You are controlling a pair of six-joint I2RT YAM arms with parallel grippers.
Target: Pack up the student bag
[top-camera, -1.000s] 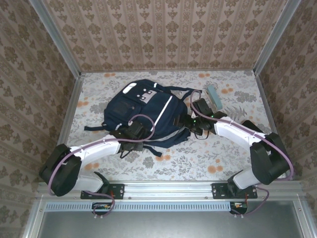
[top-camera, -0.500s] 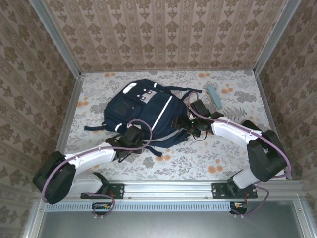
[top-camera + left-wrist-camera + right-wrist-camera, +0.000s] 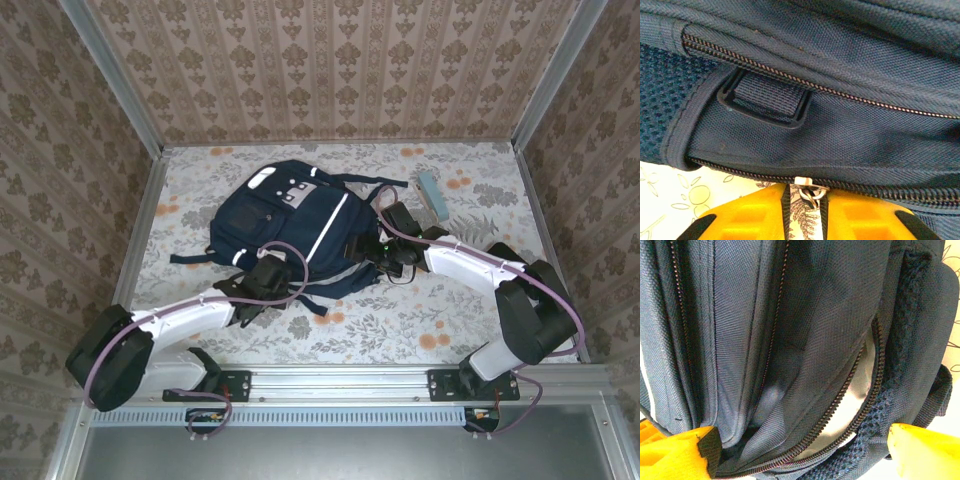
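Navy student bag [image 3: 790,340], inside right end effector [image 3: 801,440]

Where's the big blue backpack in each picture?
Top external: student bag lies on the flowery table cover, left of centre.
Left wrist: its navy side spans the top; zipper pull bottom centre.
Right wrist: its fabric, with a part-open zipper right of centre.
Shared landmark: that flowery cover.
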